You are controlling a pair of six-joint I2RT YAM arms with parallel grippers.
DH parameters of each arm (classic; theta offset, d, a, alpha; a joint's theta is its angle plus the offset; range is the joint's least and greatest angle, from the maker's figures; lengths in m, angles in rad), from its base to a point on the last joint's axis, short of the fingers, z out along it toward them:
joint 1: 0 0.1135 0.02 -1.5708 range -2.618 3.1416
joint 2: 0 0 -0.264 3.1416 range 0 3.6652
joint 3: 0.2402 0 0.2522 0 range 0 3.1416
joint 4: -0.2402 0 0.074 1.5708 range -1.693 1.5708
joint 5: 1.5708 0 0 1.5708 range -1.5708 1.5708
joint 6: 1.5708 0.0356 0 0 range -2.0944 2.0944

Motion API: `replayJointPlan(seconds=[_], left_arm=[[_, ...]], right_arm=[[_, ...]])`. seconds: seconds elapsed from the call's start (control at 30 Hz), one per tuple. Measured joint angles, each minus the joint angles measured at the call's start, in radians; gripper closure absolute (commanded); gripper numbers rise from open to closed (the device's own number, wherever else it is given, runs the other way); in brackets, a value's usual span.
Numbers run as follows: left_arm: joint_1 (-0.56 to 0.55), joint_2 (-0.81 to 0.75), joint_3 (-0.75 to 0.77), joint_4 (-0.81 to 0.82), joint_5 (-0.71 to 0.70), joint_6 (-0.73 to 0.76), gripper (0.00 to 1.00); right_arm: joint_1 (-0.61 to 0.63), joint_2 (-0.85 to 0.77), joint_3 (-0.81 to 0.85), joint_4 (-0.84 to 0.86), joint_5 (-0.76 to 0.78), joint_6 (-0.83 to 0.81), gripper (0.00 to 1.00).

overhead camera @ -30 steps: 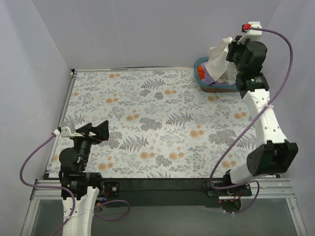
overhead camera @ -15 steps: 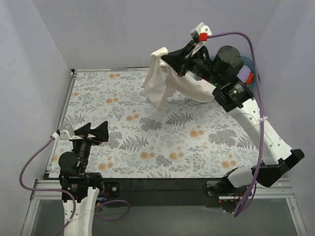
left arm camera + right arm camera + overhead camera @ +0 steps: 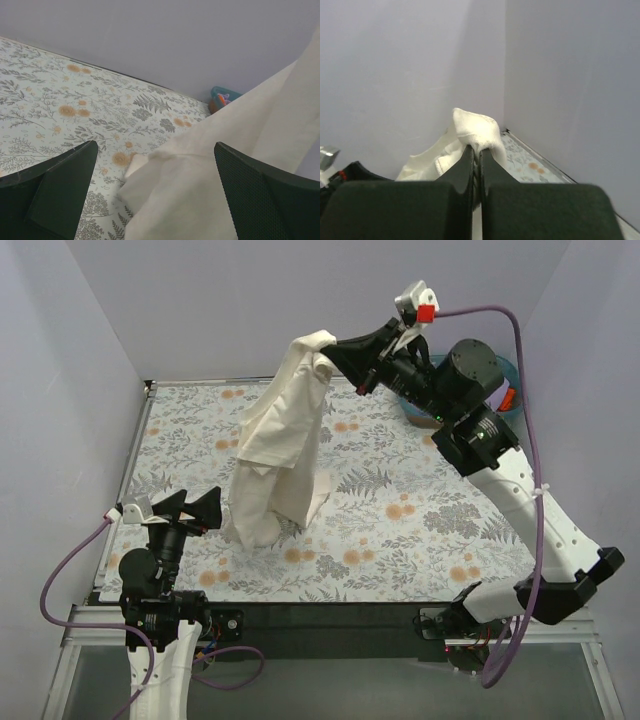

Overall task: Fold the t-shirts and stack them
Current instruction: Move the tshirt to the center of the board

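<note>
Clamping the cream t-shirt (image 3: 275, 450) aloft in our right gripper (image 3: 332, 350), left gripper (image 3: 192, 505) gaping empty, we are aiming to lay it flat.

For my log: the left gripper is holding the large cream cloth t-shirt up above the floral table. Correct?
Not the left: the right gripper holds the large cream cloth t-shirt up above the floral table, as the top external view shows.

t-shirt (image 3: 283, 435) hanging over middle of table (image 3: 420, 530), lower end beside left arm (image 3: 150, 562), basket (image 3: 510, 373) at far-right corner
</note>
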Motion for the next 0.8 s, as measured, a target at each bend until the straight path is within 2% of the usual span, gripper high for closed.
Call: replayJointPlan(seconds=[0.17,0.27,0.3,0.4,0.43,0.5,0.53,0.6,0.67,0.8], left_arm=[[0.0,0.006,0.0,0.003,0.011,0.0,0.05],[0.0,0.029,0.0,0.01,0.013,0.0,0.05],[0.0,0.039,0.0,0.011,0.014,-0.001,0.05],[0.0,0.071,-0.001,0.014,0.028,-0.023,0.06],[0.0,0.08,-0.002,0.015,0.035,-0.035,0.06],[0.0,0.099,-0.005,0.017,0.055,-0.064,0.06],[0.0,0.108,-0.01,0.024,0.066,-0.079,0.06],[0.0,0.126,-0.021,0.031,0.094,-0.105,0.06],[0.0,0.148,-0.03,0.036,0.121,-0.128,0.07],[-0.002,0.191,-0.032,0.037,0.156,-0.166,0.07]], right_arm=[[-0.018,-0.191,-0.384,0.035,0.269,-0.021,0.99],[-0.081,-0.274,-0.643,0.019,0.429,-0.006,0.96],[-0.112,-0.288,-0.716,-0.008,0.475,0.005,0.93],[-0.231,-0.305,-0.907,-0.109,0.608,0.051,0.76],[-0.268,-0.305,-0.943,-0.145,0.633,0.064,0.6],[-0.373,-0.306,-0.999,-0.227,0.671,0.101,0.47],[-0.417,-0.307,-1.006,-0.257,0.687,0.108,0.35],[-0.463,-0.315,-1.005,-0.284,0.678,0.113,0.32],[-0.453,-0.318,-0.986,-0.309,0.605,0.11,0.29],[-0.334,-0.272,-0.933,-0.336,0.478,0.081,0.23]])
